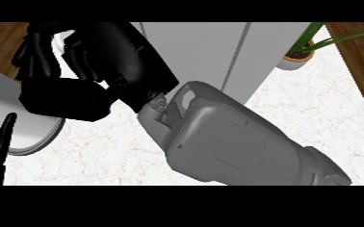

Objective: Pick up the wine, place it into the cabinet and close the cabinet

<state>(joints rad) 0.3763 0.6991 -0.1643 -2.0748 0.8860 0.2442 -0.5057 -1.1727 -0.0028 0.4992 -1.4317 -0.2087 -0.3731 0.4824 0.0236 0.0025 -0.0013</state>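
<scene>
At the upper left of the head view the right hand (78, 72) fills much of the picture, its black fingers (32, 53) curled, but I cannot tell whether they hold anything. The grey forearm (235, 146) comes in from the lower right. Behind it stands the grey cabinet (213, 48), doors together. The wine is not visible. A potted plant (302, 53) is at the right on the white counter (298, 106), and a round container (32, 139) lies at the left edge.

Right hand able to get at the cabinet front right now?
Probably yes. The right hand is right beside the left edge of the cabinet, above the counter, and nothing shows between them. I cannot tell whether they touch.
</scene>
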